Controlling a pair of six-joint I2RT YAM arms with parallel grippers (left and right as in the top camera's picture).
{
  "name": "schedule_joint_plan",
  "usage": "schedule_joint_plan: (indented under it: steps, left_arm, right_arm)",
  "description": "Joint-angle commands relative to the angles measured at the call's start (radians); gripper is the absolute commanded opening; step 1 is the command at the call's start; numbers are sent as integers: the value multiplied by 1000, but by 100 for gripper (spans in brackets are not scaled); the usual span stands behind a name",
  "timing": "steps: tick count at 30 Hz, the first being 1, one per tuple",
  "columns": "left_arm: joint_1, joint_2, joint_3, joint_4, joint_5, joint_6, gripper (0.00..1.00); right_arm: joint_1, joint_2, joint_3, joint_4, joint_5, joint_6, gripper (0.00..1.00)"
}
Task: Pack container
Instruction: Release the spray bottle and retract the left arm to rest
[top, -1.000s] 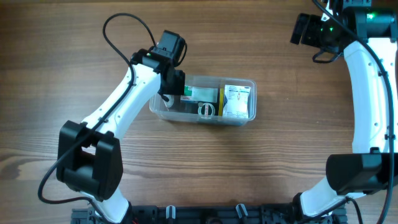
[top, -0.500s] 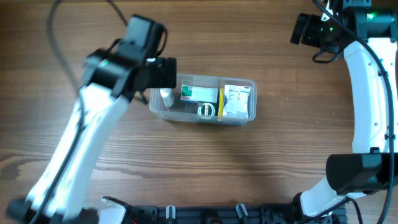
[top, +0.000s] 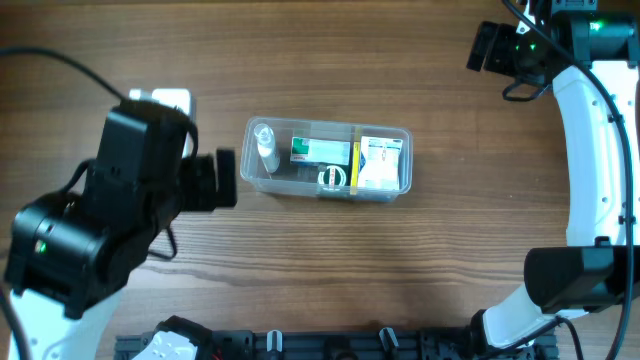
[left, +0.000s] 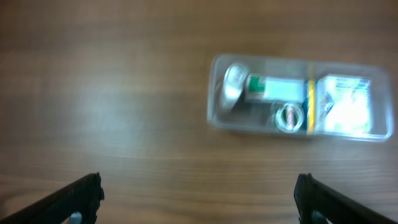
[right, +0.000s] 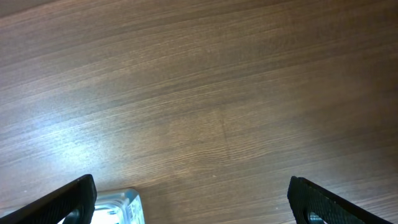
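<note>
We are looking down at the container (top: 322, 123), which is lying in the middle of the table (top: 420, 270). It is sitting flat with its long side going left to right. Inside it, a small white bottle (top: 265, 150) is lying at the left end. A green and white box (top: 320, 151) is sitting in the middle with a little round ring (top: 331, 178) in front of it. A white box (top: 382, 163) is filling the right end.

The left hand (left: 198, 200) is hanging above the bare table, to the left of the container and well apart from it. In the left wrist view the container is showing ahead of the hand and off to the right. The two fingers (left: 81, 198) are standing wide apart at the bottom corners, and the hand is holding nothing. From above, the left arm (top: 110, 220) is looking big and close to the camera, so it is up high. It is partly hiding the table.

The right hand (right: 194, 202) is waiting at the far right corner of the table, also well apart from the container. Its fingers are spread wide over bare wood, with nothing between them. The right arm (top: 590, 170) is reaching straight along the right edge.
</note>
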Motion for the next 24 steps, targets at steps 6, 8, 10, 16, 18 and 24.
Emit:
schedule_joint_plan:
  steps: [6, 8, 10, 16, 18, 24]
  left_arm:
    - [8, -60, -10, -109, -31, 5, 100]
    - [35, -96, -31, -63, -27, -8, 100]
    - [96, -167, -83, 51, 0, -14, 100]
    - [233, -371, -267, 300, 78, -14, 100]
    - [265, -441, -340, 387, 84, -14, 100]
    - [326, -667, -620, 663, 98, -14, 100]
  right_arm:
    - [1, -1, 8, 3, 17, 13, 100]
    - [1, -1, 8, 3, 17, 13, 100]
    - [1, -1, 8, 3, 17, 12, 100]
    - [1, -1, 8, 3, 17, 12, 100]
    - [1, -1, 8, 3, 18, 13, 100]
    - [1, -1, 8, 3, 17, 13, 100]
